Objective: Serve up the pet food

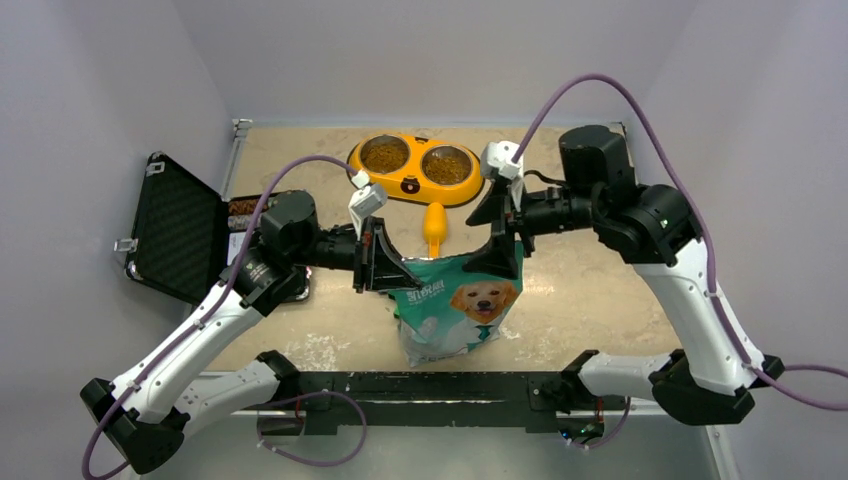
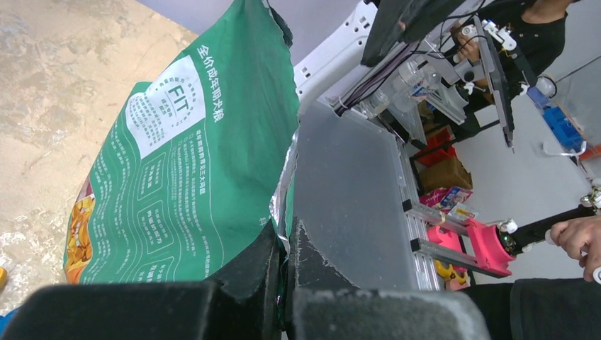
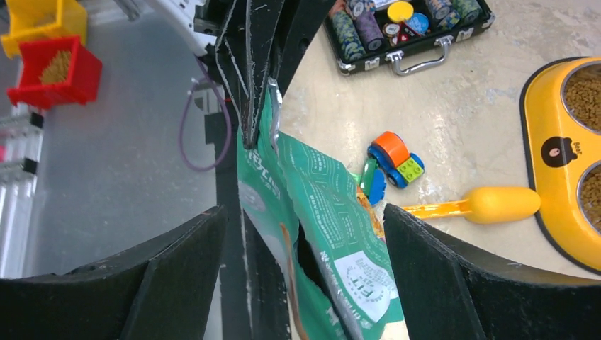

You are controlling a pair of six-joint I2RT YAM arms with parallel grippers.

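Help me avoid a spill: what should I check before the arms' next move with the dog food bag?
1. Left gripper shut on the edge of the bag: ok.
2. Right gripper holding the bag: not ok; its fingers stand open either side of the top.
3. Mouth of the bag open: cannot tell.
4. Kibble in both sides of the feeder: ok.
5. Scoop lying free between feeder and bag: ok.

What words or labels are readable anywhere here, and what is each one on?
"FIT": white panel on the green pet food bag.
"全价成年期犬粮": white column of characters beside that panel, same bag.
"Bear": next to the bear face on the yellow double bowl.
Too small or blurred to read: the fine print in the bag's panels, and the white characters on its dog-picture side in the top view.
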